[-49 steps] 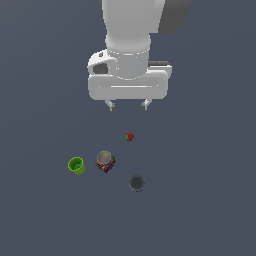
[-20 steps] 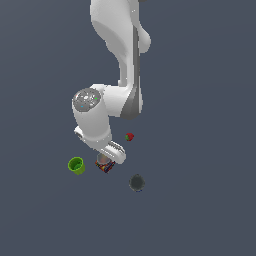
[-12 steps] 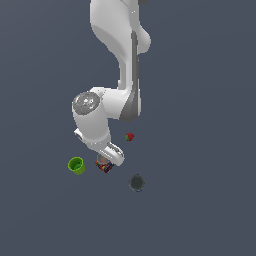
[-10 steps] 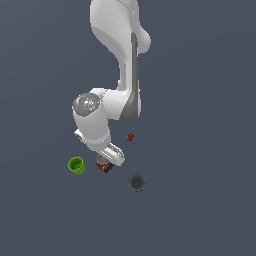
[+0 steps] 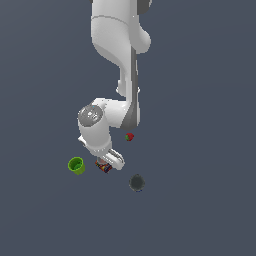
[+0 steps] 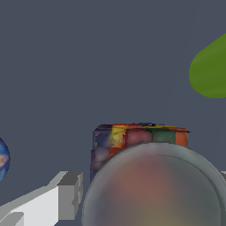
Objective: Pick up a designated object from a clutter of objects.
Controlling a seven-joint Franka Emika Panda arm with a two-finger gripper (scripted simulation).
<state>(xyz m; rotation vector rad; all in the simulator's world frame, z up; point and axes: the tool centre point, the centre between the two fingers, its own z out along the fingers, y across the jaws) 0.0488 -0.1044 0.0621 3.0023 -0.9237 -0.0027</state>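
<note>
The multicoloured cube [image 5: 103, 167], with red, blue, yellow and orange patches, lies on the dark floor, partly hidden under my hand. In the wrist view the cube [image 6: 137, 140] sits between my fingers. My gripper [image 5: 108, 162] is lowered over it and open. One pale finger [image 6: 66, 197] stands a small gap away from the cube's side; the other barely shows at the frame edge. The bright green cup [image 5: 76, 165] stands just off the cube on the exterior view's left and shows in the wrist view [image 6: 212, 70]. The tiny red strawberry [image 5: 130, 136] and the dark grey roundish object [image 5: 136, 182] lie nearby.
A hazy translucent grey ball [image 6: 152, 190] covers the near part of the cube in the wrist view. A blue patch [image 6: 2, 159] shows at that frame's edge. The white arm [image 5: 120, 55] rises above the clutter. The floor is plain dark grey.
Since 2.5 s ago the arm has bent down and brought the gripper from high above the clutter onto the cube. Over the last second it has moved a little lower.
</note>
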